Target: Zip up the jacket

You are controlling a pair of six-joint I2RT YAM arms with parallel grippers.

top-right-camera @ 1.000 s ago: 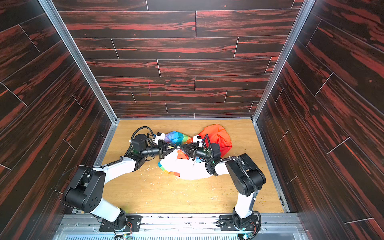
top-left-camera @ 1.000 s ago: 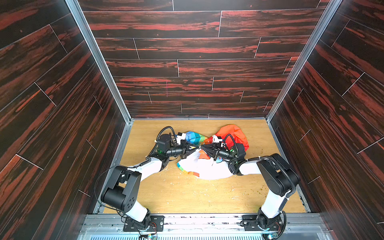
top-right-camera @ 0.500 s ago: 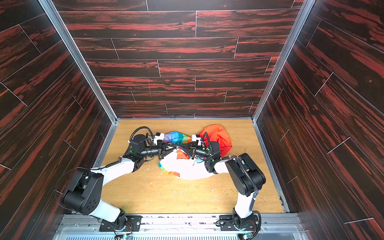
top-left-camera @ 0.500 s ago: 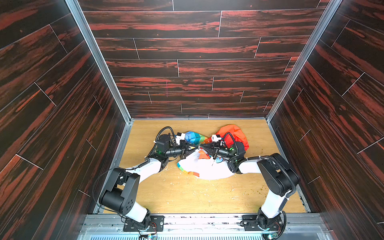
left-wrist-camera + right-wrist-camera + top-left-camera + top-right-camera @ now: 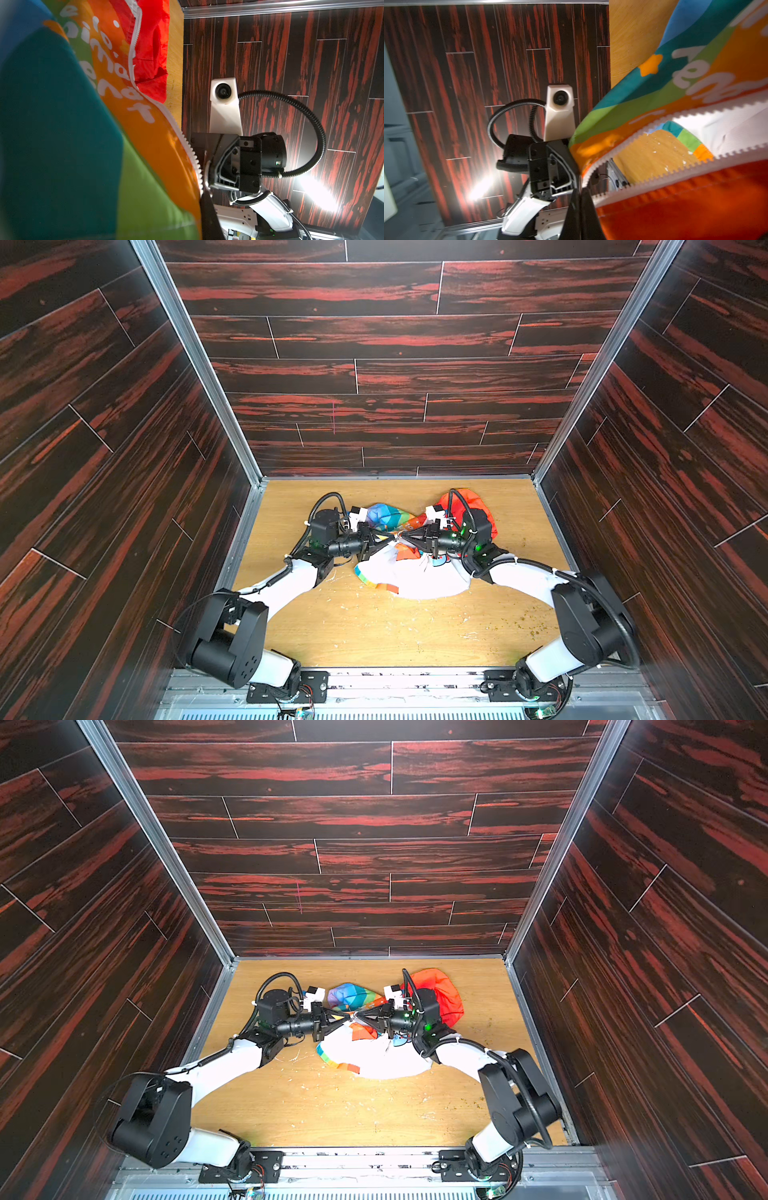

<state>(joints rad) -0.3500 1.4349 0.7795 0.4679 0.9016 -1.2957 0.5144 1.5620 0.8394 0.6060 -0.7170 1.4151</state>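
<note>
- In both top views you see the jacket (image 5: 419, 583) (image 5: 376, 1058) bunched on the wooden table (image 5: 374, 630). Your left gripper (image 5: 390, 536) (image 5: 347, 1016) and right gripper (image 5: 403, 536) (image 5: 360, 1016) meet tip to tip over it. The zipper is too small to read there.
- Only the wrist views show you the zipper. The right wrist view shows two rows of white teeth (image 5: 654, 133) standing apart, with bare table in the gap. The rows converge at the right gripper's tips.
- The left wrist view shows you a single row along the orange edge, running down to the left gripper's tip.
- The orange hood (image 5: 478, 506) points to the far right and the rainbow hem (image 5: 370, 578) to the near left. The long axis runs diagonally across the table.
- Both grippers are pinched closed on the jacket's zipper edge, almost touching each other. The fabric there is lifted up to them, and the white body lies just on the near side.
</note>
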